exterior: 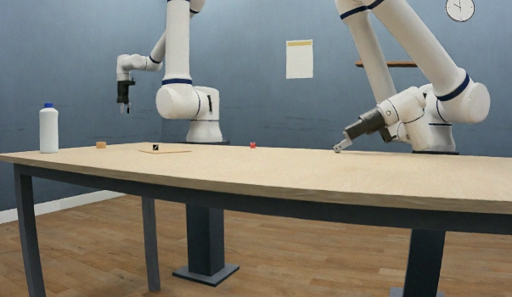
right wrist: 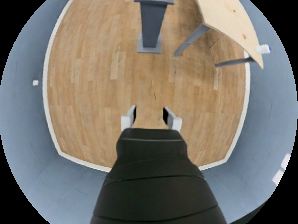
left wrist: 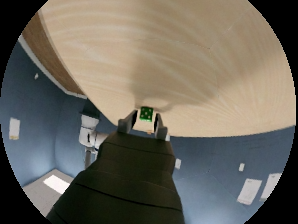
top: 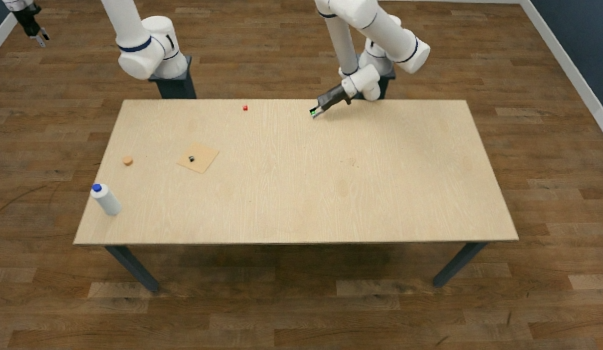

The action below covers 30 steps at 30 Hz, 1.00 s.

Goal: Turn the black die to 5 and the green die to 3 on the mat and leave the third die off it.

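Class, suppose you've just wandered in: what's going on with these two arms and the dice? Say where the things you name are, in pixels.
The left hand (top: 316, 114) (exterior: 337, 149) (left wrist: 146, 117) is low at the table, its fingers open on either side of the green die (top: 313, 112) (left wrist: 146, 113), not gripping it. The black die (top: 191, 158) (exterior: 155, 148) sits on the mat (top: 205, 154) (exterior: 178, 152), while the red die (top: 245, 108) (exterior: 253, 145) is off it. The right hand (top: 42, 40) (exterior: 125, 110) (right wrist: 149, 111) hangs open away from the table. The green die has yet to reach the mat.
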### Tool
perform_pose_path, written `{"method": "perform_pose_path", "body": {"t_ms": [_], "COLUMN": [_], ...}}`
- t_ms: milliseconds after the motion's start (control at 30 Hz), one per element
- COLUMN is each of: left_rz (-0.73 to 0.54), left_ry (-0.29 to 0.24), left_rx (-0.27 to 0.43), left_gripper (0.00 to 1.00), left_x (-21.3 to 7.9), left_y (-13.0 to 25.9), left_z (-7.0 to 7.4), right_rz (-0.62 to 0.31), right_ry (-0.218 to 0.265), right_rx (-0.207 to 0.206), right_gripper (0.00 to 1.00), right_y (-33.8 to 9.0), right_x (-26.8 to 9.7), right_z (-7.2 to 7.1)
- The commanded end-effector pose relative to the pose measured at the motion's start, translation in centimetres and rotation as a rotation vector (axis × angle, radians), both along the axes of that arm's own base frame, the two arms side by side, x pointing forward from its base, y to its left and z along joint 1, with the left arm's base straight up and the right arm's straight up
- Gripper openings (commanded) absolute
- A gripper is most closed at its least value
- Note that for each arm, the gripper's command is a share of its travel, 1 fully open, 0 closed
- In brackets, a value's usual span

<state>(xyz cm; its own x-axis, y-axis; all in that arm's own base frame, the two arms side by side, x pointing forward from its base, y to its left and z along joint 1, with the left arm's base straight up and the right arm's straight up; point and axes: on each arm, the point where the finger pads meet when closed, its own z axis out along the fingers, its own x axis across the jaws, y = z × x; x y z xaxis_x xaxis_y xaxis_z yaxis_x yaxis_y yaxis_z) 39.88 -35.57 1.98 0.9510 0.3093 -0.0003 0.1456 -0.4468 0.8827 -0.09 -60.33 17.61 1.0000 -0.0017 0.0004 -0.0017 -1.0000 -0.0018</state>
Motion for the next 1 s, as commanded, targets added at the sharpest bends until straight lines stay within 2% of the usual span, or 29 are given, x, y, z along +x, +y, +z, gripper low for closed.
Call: {"method": "perform_pose_path", "body": {"t_ms": [0, 367, 967], "left_rz": [0.000, 0.000, 0.000], "left_ry": [0.000, 0.000, 0.000], "left_rx": [0.000, 0.000, 0.000], "left_gripper": [0.70, 0.70, 0.70], "left_x": [-0.1, -1.1, -1.4], "left_y": [0.4, 3.5, 4.2], "left_z": [0.3, 2.0, 2.9], "right_rz": [0.000, 0.000, 0.000], "right_ry": [0.000, 0.000, 0.000], "right_rx": [-0.002, -0.002, -0.002], "right_gripper": [1.00, 1.00, 1.00], "right_y": [-0.1, -0.1, -0.1], "right_x": [0.0, 0.0, 0.0], "right_z": [0.1, 0.1, 0.1]}}
